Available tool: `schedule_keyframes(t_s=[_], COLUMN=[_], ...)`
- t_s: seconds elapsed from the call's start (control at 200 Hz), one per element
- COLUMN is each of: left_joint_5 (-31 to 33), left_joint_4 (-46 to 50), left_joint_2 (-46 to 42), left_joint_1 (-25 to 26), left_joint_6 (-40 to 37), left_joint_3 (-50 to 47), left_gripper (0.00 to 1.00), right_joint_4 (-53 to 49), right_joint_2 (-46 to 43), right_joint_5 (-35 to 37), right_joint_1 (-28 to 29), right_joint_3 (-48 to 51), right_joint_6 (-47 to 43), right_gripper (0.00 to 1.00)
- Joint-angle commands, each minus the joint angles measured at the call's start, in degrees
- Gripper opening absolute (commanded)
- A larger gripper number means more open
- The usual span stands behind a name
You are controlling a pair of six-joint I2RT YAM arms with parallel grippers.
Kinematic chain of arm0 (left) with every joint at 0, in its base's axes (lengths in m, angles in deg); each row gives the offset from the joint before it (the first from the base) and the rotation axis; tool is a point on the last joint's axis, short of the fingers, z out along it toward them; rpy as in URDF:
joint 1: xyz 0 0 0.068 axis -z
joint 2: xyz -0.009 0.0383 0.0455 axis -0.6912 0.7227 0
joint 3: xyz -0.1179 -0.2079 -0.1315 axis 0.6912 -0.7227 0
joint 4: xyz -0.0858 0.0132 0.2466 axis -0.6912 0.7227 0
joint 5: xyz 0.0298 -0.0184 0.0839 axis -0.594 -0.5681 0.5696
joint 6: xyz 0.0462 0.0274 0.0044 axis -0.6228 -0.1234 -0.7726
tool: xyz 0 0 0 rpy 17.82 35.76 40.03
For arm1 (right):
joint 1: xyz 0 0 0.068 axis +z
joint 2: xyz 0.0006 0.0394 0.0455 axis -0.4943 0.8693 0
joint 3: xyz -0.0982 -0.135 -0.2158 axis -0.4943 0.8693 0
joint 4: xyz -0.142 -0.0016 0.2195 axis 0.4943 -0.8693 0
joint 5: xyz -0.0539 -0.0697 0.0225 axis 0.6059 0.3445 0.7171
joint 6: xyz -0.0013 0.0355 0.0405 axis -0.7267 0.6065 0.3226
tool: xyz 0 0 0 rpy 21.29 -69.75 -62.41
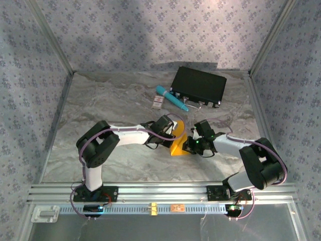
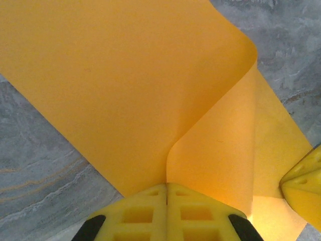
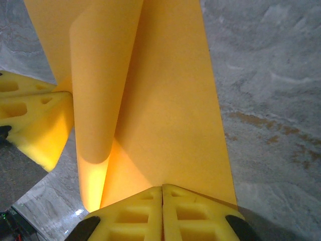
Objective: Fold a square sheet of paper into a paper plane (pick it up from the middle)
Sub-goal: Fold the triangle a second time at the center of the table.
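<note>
The paper [image 1: 177,144] stands bent between the two hands over the counter [image 1: 100,100], so neither is nearer. The left hand [image 2: 167,190] has its fingers pressed together on one edge, and the right hand [image 3: 162,192] is clamped the same way on another. From the left hand the sheet spreads straight ahead and leftward, with a soft, unpressed fold running forward from the fingertips. The right hand sits just beside it, low to its right. The next crease probably has to follow that forward line.
</note>
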Motion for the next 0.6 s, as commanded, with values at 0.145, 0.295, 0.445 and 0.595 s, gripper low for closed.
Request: schedule_keyframes(t_s=[0.145,0.295,0.445,0.595], left_joint_5=[-0.26,-0.54,-0.10,0.33], left_joint_4=[-0.46,-0.98,-0.98,-1.17], left_joint_2=[-0.30,-0.05,-0.49,-0.60], left_joint_1=[-0.46,-0.44,-0.41,-0.46], left_joint_6=[-1.20,-1.15,-1.11,-1.40], left_joint_3=[1.54,1.34,1.38,1.59], left_gripper=[0.00,0.00,0.00,0.00], right_joint_4=[-4.00,-3.93,-3.71,-3.71], right_joint_2=[0.73,0.67,0.67,0.67], right_joint_5=[2.49,2.43,2.33,2.35], right_joint_1=[-0.42,-0.41,-0.43,-0.53], right_joint_3=[0.52,0.60,0.80,0.77], right_joint_6=[-0.83,-0.80,-0.81,-0.81], right_gripper=[0.08,0.08,0.08,0.08])
